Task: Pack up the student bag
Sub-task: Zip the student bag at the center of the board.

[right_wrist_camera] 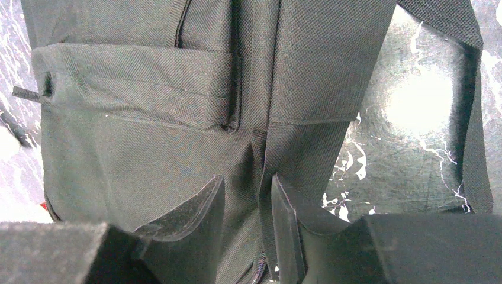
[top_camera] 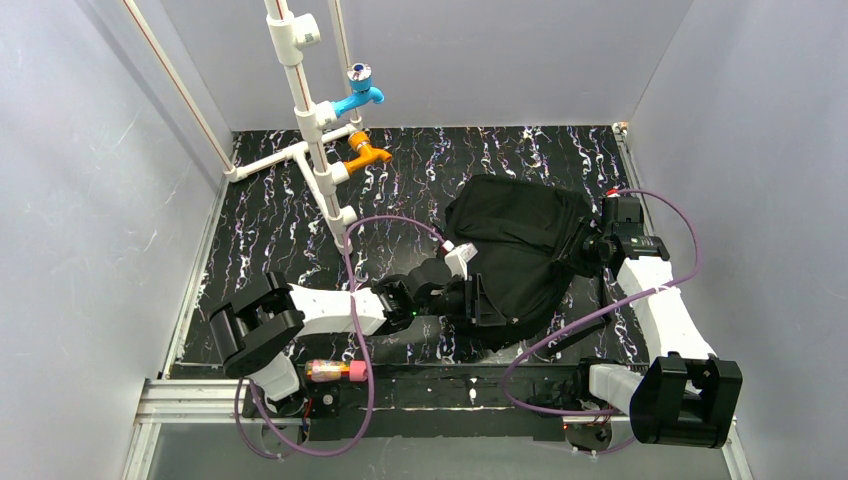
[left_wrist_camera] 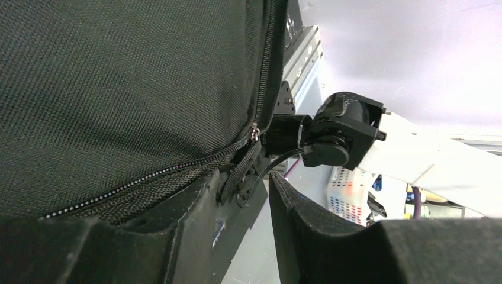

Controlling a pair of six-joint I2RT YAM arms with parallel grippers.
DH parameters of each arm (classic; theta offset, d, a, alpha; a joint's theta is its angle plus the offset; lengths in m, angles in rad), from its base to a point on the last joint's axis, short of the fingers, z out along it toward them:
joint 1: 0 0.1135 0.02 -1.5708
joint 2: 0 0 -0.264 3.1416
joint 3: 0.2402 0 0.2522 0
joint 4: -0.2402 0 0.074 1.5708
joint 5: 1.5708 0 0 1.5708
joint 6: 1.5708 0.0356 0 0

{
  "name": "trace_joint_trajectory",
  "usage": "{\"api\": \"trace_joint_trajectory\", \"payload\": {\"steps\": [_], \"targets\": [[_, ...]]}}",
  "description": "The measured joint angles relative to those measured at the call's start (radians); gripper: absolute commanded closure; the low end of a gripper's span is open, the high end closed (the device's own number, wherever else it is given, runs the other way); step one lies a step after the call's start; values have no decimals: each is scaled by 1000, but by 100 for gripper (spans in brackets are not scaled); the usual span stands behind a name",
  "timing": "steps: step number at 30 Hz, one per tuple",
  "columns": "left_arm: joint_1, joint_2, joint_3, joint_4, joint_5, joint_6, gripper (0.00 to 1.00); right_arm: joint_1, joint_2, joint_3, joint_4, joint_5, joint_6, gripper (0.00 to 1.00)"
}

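The student bag [top_camera: 520,245] lies on the black marbled table [top_camera: 280,230], held between both arms. The left gripper [left_wrist_camera: 251,192] has its jaws part-open around the strap end by the zipper pull [left_wrist_camera: 253,133], not visibly clamped. The right gripper [right_wrist_camera: 248,207] has its jaws part-open over a fabric fold of the bag.

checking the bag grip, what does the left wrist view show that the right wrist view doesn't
Only the left wrist view shows the student bag's zipper, its pull just beyond the left jaws, and the right arm behind. Only the right wrist view shows the flap pocket, a strap and the marbled tabletop, with the right jaws part-open over a fabric fold. Both show black woven bag fabric close up.
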Motion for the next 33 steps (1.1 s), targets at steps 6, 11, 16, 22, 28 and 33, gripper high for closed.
{"api": "trace_joint_trajectory", "payload": {"steps": [6, 11, 16, 22, 28, 33], "targets": [[0, 11, 23, -32, -14, 21, 83, 0, 0, 0, 0, 0, 0, 58], [0, 11, 39, -34, -15, 39, 100, 2, -3, 3, -9, 12, -9, 31], [5, 11, 39, -41, -16, 61, 100, 37, 19, 110, -126, 149, -74, 16], [11, 11, 39, -60, -19, 77, 100, 56, -38, 111, -195, 101, -63, 18], [13, 11, 39, -72, -23, 69, 100, 156, -164, -47, -176, -60, 105, 32], [13, 11, 44, -79, -26, 70, 100, 299, -176, -110, -123, -53, 242, 39]]}}
